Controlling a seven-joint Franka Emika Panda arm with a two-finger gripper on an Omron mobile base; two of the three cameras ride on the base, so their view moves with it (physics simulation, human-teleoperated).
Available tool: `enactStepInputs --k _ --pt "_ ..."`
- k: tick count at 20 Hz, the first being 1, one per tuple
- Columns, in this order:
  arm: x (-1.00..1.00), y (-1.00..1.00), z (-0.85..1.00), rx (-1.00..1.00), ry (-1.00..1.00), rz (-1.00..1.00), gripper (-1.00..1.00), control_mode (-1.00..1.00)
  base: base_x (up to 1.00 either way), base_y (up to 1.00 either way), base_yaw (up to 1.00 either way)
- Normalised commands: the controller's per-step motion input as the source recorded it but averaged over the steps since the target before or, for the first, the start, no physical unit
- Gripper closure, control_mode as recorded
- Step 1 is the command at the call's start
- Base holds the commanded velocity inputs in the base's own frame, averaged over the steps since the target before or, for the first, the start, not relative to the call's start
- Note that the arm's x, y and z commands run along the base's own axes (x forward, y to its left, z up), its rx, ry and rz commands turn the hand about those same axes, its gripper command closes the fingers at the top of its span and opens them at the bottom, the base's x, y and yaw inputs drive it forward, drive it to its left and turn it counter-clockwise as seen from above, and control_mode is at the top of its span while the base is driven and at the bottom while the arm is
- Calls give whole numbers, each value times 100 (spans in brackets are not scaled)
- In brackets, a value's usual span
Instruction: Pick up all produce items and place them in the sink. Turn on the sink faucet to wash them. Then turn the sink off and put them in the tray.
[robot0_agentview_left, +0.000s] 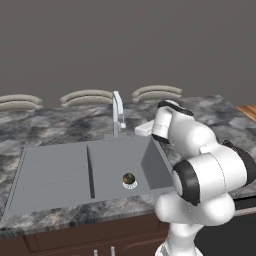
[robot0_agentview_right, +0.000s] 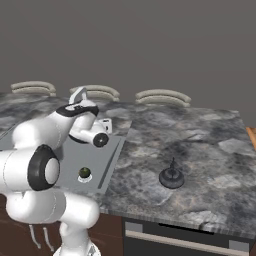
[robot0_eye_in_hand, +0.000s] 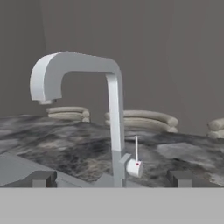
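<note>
A small round dark green produce item (robot0_agentview_left: 129, 178) sits on the white drain in the basin of the grey sink (robot0_agentview_left: 55, 172); from the right base it shows as the produce item (robot0_agentview_right: 85, 173) beside my arm. The silver sink faucet (robot0_agentview_left: 118, 112) stands behind the basin. In the hand view the sink faucet (robot0_eye_in_hand: 114, 127) rises close ahead, spout to the left, with a small lever (robot0_eye_in_hand: 134, 165) at its base. My gripper (robot0_eye_in_hand: 113, 179) is open and empty, level with the faucet's foot. My gripper (robot0_agentview_left: 139, 130) hovers just right of the faucet. The tray is on the counter right of the sink.
A black tray (robot0_agentview_right: 172, 177) stands on the marble counter (robot0_agentview_right: 190, 140) right of the sink. Curved chair backs (robot0_agentview_left: 87, 96) line the counter's far edge. An orange-brown corner (robot0_agentview_left: 249, 111) shows at the far right edge.
</note>
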Motion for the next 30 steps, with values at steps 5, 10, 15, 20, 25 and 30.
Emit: enactStepInputs --k 5,10,15,20,25,30 --pt "24 17 0 0 0 4 -100 -100 0 0 0" --pt "17 19 0 0 -1 4 -100 -100 0 0 0" --pt "12 18 0 0 -1 4 -100 -100 0 0 0" --pt "7 5 0 0 -1 4 -100 -100 0 0 0" --pt "3 0 0 0 -2 4 -100 -100 0 0 0" --pt "3 0 -1 0 -1 2 -100 -100 0 0 0"
